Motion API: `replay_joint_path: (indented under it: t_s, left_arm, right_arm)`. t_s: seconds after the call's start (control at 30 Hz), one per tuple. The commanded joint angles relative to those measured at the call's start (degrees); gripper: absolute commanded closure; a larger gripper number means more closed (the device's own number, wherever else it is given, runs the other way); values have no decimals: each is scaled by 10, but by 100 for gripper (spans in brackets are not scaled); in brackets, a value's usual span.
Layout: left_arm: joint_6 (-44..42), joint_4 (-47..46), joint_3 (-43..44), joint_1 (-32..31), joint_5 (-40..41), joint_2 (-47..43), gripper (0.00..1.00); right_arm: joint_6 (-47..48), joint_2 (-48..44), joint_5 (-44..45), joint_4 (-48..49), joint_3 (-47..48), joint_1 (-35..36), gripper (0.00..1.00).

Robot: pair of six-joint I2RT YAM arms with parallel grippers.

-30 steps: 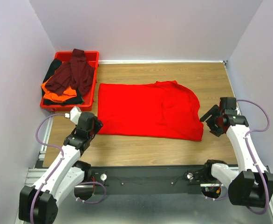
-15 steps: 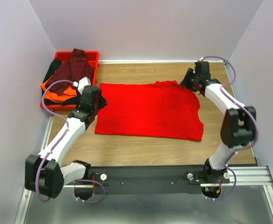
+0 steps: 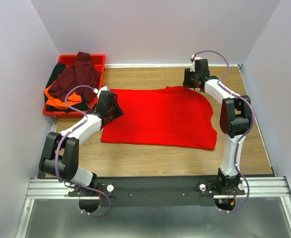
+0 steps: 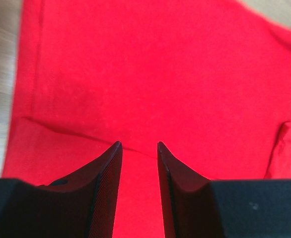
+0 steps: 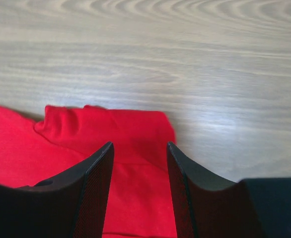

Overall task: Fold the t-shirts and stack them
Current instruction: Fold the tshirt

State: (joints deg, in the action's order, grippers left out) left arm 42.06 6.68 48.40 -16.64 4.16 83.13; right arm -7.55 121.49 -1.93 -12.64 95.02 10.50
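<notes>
Both spread over the red t-shirt (image 3: 160,116): left end effector (image 4: 138,145), right end effector (image 5: 139,145).
Pinch the far corners evenly, I'd say.

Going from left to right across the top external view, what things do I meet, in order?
Red plastic tray holding piled shirts → left gripper → bright red cloth t-shirt spread flat → black-and-white elbow of the right arm. Right gripper omitted: it overlaps the t-shirt.

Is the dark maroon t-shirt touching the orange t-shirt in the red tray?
Touching. The top external view shows the maroon t-shirt lying directly over the orange t-shirt, covering part of it with no gap between them.
</notes>
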Motion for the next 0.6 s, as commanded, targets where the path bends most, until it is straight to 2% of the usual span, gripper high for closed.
replay_joint_path:
  t_s: [0.0,0.23,0.5,0.57]
  left_arm:
    - [9,-29,19,-6,-33,36,59]
    - [17,-38,20,-13,-28,80,59]
    - [29,-33,12,-20,-10,109,60]
    - [32,-33,9,-22,-9,118,60]
  right_arm:
    - [56,39,2,6,15,19,47]
    - [68,69,46,2,36,26,47]
    - [62,67,90,2,43,26,53]
    - [60,69,97,2,46,26,60]
